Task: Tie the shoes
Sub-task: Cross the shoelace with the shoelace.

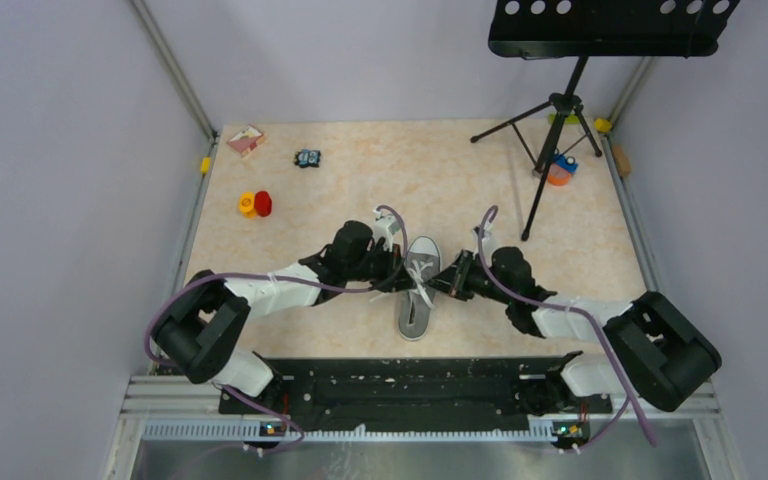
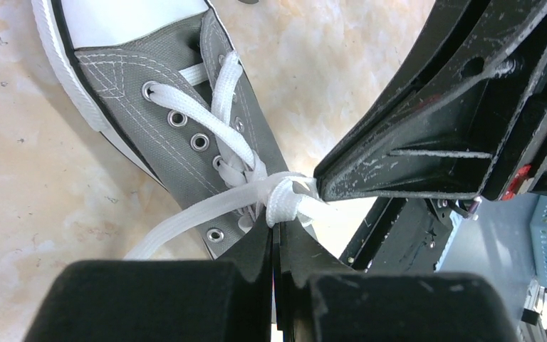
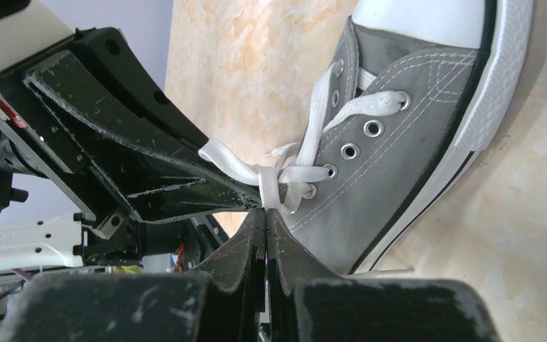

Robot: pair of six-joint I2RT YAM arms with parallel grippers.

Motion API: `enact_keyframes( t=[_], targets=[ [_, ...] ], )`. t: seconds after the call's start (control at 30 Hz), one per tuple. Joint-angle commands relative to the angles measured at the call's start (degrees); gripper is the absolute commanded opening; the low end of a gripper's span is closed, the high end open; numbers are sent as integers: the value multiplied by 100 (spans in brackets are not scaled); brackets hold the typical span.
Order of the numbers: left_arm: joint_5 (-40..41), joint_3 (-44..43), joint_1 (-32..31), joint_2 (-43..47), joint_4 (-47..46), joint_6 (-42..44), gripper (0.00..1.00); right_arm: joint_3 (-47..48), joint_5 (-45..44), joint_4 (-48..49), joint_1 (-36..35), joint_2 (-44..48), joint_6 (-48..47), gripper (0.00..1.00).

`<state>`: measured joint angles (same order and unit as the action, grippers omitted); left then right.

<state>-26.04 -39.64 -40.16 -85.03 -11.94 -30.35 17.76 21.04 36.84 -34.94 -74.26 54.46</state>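
Observation:
The grey shoe with a white sole lies on the table between both arms. It shows in the left wrist view and the right wrist view, with the white toe cap at the top of each. Its white laces bunch into a knot near the top eyelets. My left gripper is shut on a lace loop at that knot. My right gripper is shut on a lace strand from the other side. The two grippers' tips almost meet over the shoe.
A black music stand on a tripod stands at the back right, with an orange and blue item by its legs. Red and yellow pieces, a pink box and a small dark item sit at the back left.

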Motion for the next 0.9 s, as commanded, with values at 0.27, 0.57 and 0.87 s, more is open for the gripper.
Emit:
enact_keyframes(
  t=[0.27, 0.57, 0.87],
  targets=[
    [367, -117, 17, -60, -289, -191, 0, 289, 33, 78, -305, 106, -155, 0],
    [462, -68, -1, -52, -425, -283, 0, 408, -21, 74, -416, 153, -116, 0],
    [46, -52, -14, -88, -575, -248, 0, 542, -99, 280, -444, -142, -9, 0]
  ],
)
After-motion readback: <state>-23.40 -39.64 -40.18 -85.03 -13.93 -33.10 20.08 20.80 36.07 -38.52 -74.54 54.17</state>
